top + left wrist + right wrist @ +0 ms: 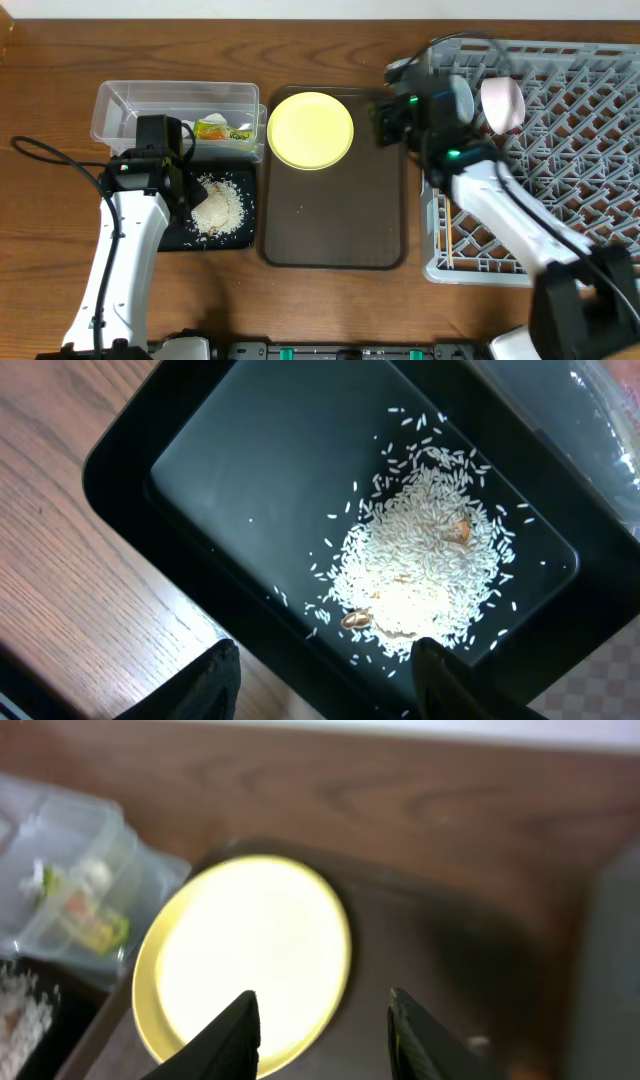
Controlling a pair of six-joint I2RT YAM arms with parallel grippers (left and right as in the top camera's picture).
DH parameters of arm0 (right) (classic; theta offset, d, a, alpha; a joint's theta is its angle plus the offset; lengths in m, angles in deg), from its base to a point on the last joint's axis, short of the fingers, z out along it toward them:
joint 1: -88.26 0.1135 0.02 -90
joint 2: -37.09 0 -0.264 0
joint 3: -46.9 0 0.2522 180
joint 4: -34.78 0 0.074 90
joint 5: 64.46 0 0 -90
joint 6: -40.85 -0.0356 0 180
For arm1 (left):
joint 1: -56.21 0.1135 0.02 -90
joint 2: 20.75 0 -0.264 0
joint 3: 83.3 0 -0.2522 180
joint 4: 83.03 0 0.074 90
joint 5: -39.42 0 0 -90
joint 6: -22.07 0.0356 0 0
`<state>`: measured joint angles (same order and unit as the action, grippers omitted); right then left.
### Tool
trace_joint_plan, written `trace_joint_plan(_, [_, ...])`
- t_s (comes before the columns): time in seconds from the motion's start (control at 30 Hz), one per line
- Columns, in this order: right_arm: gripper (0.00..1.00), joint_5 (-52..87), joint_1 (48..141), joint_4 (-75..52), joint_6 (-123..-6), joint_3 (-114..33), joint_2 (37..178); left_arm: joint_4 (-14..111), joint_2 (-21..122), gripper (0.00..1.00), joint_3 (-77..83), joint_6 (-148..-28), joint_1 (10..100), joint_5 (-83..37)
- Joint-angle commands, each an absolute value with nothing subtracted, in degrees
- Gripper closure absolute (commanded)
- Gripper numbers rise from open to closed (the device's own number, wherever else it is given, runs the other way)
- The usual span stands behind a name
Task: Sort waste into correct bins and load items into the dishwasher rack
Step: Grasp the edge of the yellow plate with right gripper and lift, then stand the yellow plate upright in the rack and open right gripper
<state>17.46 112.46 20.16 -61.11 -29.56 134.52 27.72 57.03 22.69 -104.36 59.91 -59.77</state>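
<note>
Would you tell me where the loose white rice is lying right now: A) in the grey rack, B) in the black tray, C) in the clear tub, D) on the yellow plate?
B, since the rice lies in a heap on the floor of the black tray, while the yellow plate is bare.
</note>
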Motion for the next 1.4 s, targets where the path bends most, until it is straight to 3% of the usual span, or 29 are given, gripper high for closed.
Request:
trace_joint_plan(0.0, [0.60, 20.46, 115.15, 21.10, -62.40, -29.82, 138.85, 27.55, 56.40, 0.42, 22.38, -104.91, 60.16, -60.04])
trace_joint_plan(0.17, [0.60, 28.50, 117.80, 22.59, -64.31, -29.82, 144.77, 27.55, 56.40, 0.43, 22.38, -104.91, 60.16, -60.04])
trace_joint_plan(0.43, [0.62, 28.74, 119.63, 25.03, -68.94, -29.82, 151.61, 27.55, 56.40, 0.42, 22.40, -104.91, 60.16, -60.04])
trace_joint_plan(0.53, [0.67, 28.78, 119.83, 24.36, -69.66, -29.82, 152.62, 27.50, 56.40, 0.43, 22.40, -104.91, 60.16, -60.04])
trace_joint_plan(0.73, [0.87, 31.15, 119.20, 23.15, -70.78, -29.82, 151.68, 27.50, 56.40, 0.43, 22.49, -104.91, 60.16, -60.04])
trace_joint_plan(0.83, [0.99, 31.36, 118.10, 22.35, -70.75, -29.82, 149.80, 27.26, 56.40, 0.43, 22.49, -104.91, 60.16, -60.04])
trace_joint_plan(1.37, [0.99, 36.22, 107.33, 0.75, -54.51, -29.82, 120.42, 27.15, 56.40, 0.42, 22.49, -104.91, 60.16, -60.06])
